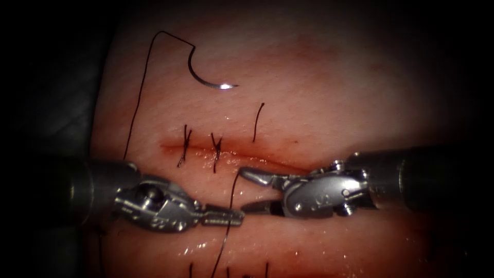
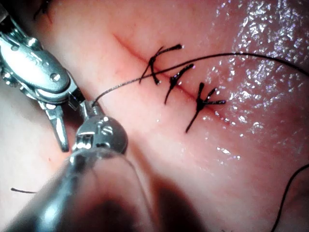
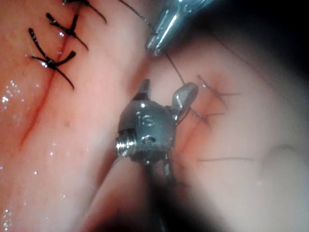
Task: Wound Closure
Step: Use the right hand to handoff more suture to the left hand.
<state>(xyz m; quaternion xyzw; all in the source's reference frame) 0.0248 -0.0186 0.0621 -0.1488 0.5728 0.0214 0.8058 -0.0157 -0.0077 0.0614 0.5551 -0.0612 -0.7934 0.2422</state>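
The curved needle (image 1: 210, 82) lies free on the tissue (image 1: 329, 103) above the cut's left end, not in the tissue, and neither tool holds it. Its thread (image 1: 135, 108) runs up and then down the left side. The cut (image 1: 267, 160) runs left to right, with two tied stitches (image 1: 184, 146) near its left end. A short thread end (image 1: 258, 119) stands above the cut. Below the cut, my left tool (image 1: 237, 215) (image 2: 92, 109) is shut on a thread strand (image 1: 231, 201). My right tool (image 1: 248, 191) (image 3: 165, 92) is open and holds nothing; its jaws flank the strand.
More dark thread ends (image 1: 229, 270) poke up at the picture's lower edge. Three tied stitches (image 2: 176, 77) cross a cut line in the left wrist view. Glossy red fluid (image 1: 226, 153) lines the cut. Both shafts lie low across the near tissue.
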